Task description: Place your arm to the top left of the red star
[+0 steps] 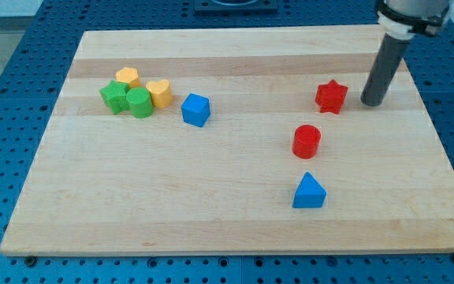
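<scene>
The red star (331, 96) lies on the wooden board at the view's upper right. My tip (371, 102) rests on the board just to the right of the red star, a small gap between them. The dark rod rises from it toward the view's top right corner.
A red cylinder (307, 141) sits below the star, and a blue triangle (309, 192) below that. A blue cube (196, 109) lies left of centre. At the upper left, a green star (115, 96), green cylinder (139, 102), yellow hexagon (128, 77) and yellow heart (159, 93) cluster together.
</scene>
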